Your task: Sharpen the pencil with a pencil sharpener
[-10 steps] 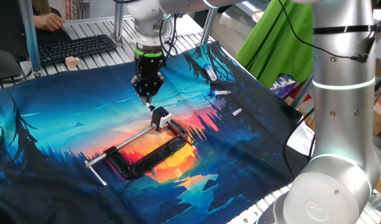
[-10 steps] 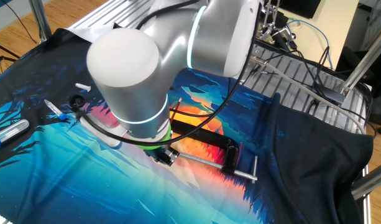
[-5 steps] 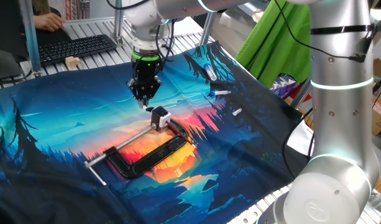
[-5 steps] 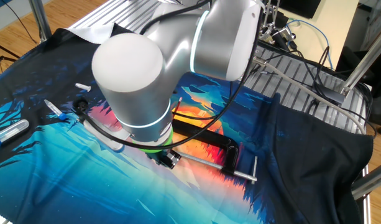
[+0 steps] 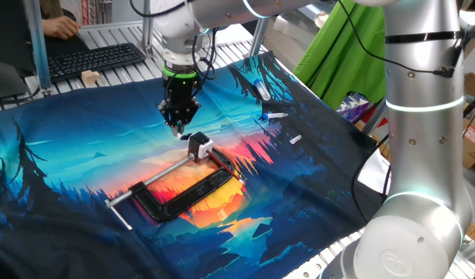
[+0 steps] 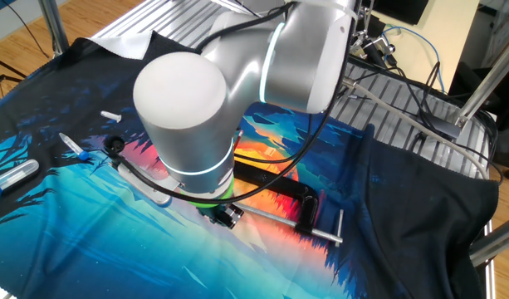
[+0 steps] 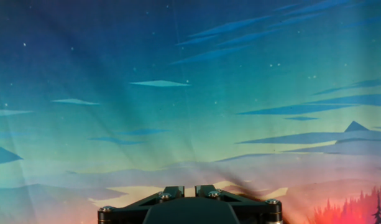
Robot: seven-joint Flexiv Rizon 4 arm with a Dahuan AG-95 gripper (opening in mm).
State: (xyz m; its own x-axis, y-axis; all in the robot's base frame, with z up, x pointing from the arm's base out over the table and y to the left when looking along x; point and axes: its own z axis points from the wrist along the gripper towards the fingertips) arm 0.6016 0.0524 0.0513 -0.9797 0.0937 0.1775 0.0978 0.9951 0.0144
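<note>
Gripper (image 5: 179, 129): you had it clenched on the sharpener's crank handle (barely visible).
Pencil sharpener (image 5: 199, 146): just beside, in the clamp (image 5: 177, 192).

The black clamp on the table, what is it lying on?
The black clamp lies on a printed sunset cloth covering the table. What is beneath the cloth is hidden.
</note>
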